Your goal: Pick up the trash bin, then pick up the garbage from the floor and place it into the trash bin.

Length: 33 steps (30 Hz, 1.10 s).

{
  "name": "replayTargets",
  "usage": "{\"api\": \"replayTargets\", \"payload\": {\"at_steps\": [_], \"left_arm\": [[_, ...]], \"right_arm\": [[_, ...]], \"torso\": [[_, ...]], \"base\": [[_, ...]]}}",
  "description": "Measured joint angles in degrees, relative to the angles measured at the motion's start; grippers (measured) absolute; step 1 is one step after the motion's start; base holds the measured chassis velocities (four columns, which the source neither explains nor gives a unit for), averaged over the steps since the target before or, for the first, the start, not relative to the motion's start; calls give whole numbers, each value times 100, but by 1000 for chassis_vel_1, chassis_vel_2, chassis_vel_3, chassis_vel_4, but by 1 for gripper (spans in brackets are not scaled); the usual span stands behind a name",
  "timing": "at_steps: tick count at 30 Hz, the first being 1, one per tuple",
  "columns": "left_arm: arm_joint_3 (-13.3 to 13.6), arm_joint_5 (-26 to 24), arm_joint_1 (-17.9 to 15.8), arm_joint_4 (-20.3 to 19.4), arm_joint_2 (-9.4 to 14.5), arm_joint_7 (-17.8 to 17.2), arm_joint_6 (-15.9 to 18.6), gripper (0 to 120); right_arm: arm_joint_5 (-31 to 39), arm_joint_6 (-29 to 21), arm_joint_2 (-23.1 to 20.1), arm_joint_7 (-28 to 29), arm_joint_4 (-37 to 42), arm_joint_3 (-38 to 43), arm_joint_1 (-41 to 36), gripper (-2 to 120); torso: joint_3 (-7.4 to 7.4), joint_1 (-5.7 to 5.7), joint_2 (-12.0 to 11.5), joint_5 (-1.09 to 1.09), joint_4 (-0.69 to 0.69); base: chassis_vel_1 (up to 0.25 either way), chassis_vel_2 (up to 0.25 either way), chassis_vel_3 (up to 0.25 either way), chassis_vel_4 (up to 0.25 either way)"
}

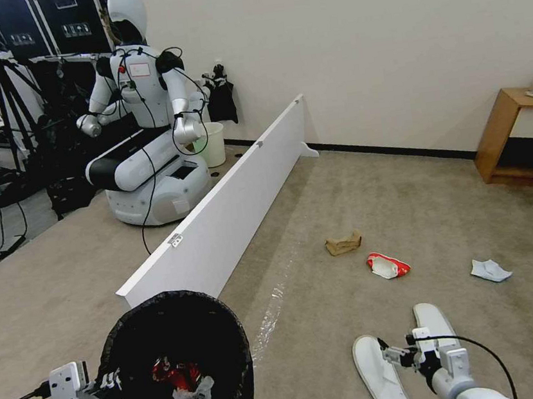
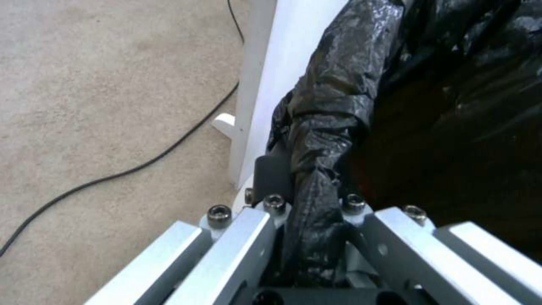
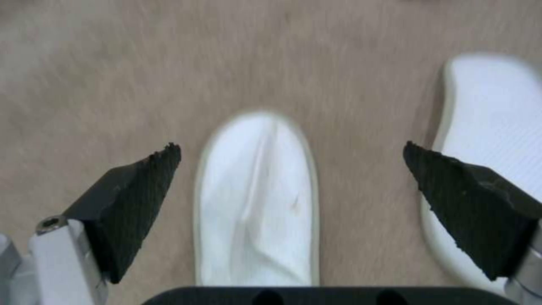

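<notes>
Leftmost, the left gripper is clamped shut on the black-bag rim of the trash bin, held low at the robot's left beside a white board; a red can lies inside. Further right on the carpet: a brown paper scrap, a red-white packet, a pale blue mask. Nearest the robot, the right gripper hangs wide open and empty over the two white slippers, one slipper between its fingers, untouched.
</notes>
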Motion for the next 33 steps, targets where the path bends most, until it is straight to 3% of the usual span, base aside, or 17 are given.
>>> {"api": "replayTargets", "payload": {"at_steps": [13,27,33], "left_arm": [[-19,0,43,0,-43,-1,0,1],[-23,13,43,0,-78,-2,0,1],[-21,14,22,0,-79,-3,0,1]], "right_arm": [[-386,24,436,96,-1149,-228,603,100],[-434,-11,564,132,-1490,-267,968,100],[-416,-76,594,137,-1742,-264,1120,82]], "torso": [[0,0,0,1,0],[0,0,0,0,0],[0,0,0,1,0]], "base": [[0,0,0,0],[0,0,0,0],[0,0,0,0]]}}
